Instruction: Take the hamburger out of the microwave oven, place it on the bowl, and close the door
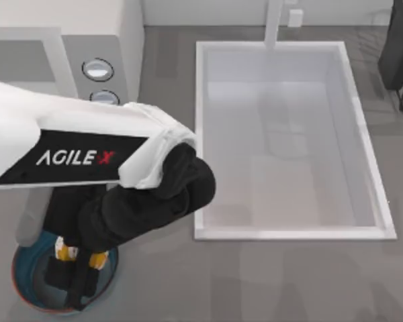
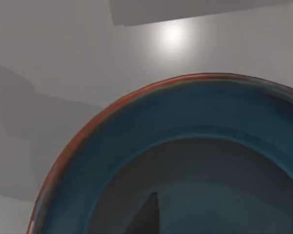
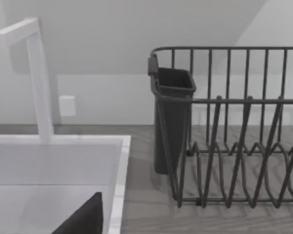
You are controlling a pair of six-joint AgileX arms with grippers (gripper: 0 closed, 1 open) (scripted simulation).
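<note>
Blue-teal bowl (image 1: 27, 292) with reddish-brown rim sits at the near left corner of the grey bench (image 1: 255, 282). Left end effector (image 1: 74, 272) points down into it, hanging over the bowl's interior. Orange-yellow patches show at the fingers, but can't tell whether they are hamburger or gripper, nor whether the hamburger is clamped or let go. Left wrist view: bowl rim and interior close up, dark fingertip (image 2: 149, 217) over the floor of the bowl. Microwave oven (image 1: 87, 54) at far left, two round knobs (image 1: 98, 69) visible past the arm. White sink basin (image 1: 289, 141) centre-right. Right arm is parked at the far right by the dish rack (image 3: 234, 131); its wrist view shows the rack, the faucet (image 3: 39, 78) and the basin edge.
</note>
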